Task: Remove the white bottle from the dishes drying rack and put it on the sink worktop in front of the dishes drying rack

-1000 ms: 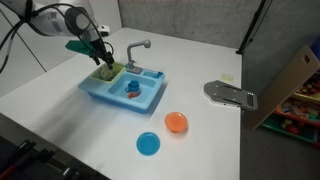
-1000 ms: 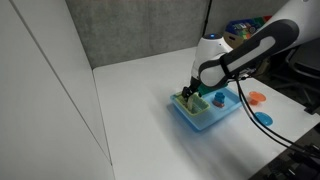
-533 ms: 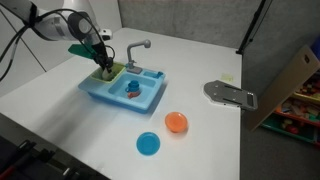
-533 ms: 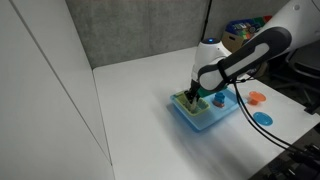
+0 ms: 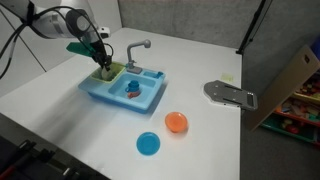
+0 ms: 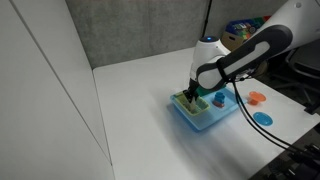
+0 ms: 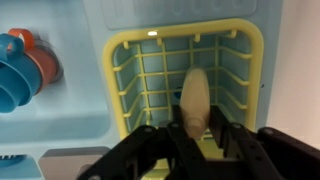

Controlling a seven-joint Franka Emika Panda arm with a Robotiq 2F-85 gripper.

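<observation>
Wrist view: bottle [image 7: 194,98] at end effector [image 7: 195,134]

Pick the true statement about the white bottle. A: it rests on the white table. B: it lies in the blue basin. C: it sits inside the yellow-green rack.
C: the wrist view shows the white bottle inside the dishes drying rack, the gripper straddling its near end.

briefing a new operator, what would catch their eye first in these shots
The black tool hangs over the yellow-green rack, its fingers flanking the near end of the white bottle lying inside. In an exterior view, the blue toy sink stands out on the white table, with an orange dish nearby.
</observation>
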